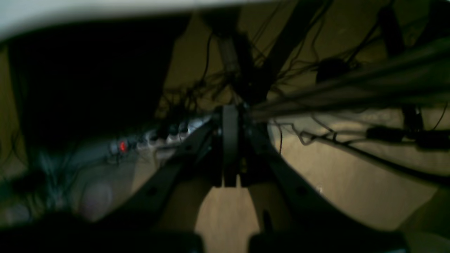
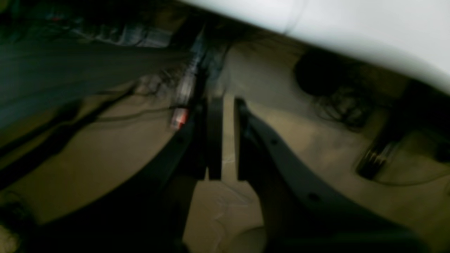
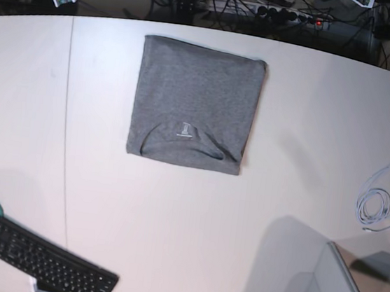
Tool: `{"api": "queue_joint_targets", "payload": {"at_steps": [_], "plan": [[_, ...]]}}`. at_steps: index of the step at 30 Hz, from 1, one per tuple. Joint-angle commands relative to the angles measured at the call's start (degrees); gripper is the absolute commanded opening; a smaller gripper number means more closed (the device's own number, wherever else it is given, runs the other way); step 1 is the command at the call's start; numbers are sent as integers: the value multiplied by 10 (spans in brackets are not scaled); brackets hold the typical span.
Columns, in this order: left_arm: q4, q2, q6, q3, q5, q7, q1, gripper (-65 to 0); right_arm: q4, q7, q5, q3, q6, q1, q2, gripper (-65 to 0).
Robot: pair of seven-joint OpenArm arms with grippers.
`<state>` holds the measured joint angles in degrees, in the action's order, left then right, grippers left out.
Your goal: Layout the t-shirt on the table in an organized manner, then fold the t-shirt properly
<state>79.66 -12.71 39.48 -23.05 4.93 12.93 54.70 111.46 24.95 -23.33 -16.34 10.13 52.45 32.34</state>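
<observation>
L. claw (image 1: pixel 230 146) closed; R. claw (image 2: pixel 230 140) ajar, empty. Grey T-shirt (image 3: pixel 194 89), folded: prob. light, limp; pinch layered edges tog.

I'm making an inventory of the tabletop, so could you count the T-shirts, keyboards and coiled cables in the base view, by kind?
T-shirt: 1
Keyboard: 1
Coiled cable: 1
Total: 3
</observation>
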Motion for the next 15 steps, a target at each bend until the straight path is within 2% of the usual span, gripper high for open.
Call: {"api": "queue_joint_targets", "payload": {"at_steps": [1, 3, 8, 11, 14, 15], "plan": [[-14, 0, 5, 2, 6, 20, 12, -650, -3, -6, 4, -12, -2, 10, 6, -602], [-69, 3, 5, 29, -22, 34, 5, -650, -36, -6, 4, -47, -2, -5, 7, -602], [-248, 5, 5, 127, -149, 103, -57, -650, -191, -6, 1, -155, -2, -94, 4, -602], [-380, 8, -57, 184, -161, 142, -118, -650, -293, -9, 1, -232, -2, -163, -2, -602], [-546, 10, -91, 237, -146, 171, -209, -650, -443, -10, 3, -292, -2, -244, -39, -602], [-608, 16, -99, 255, -143, 174, -247, -650, -512, -19, 3, -305, -2, -270, -61, -602]]}}
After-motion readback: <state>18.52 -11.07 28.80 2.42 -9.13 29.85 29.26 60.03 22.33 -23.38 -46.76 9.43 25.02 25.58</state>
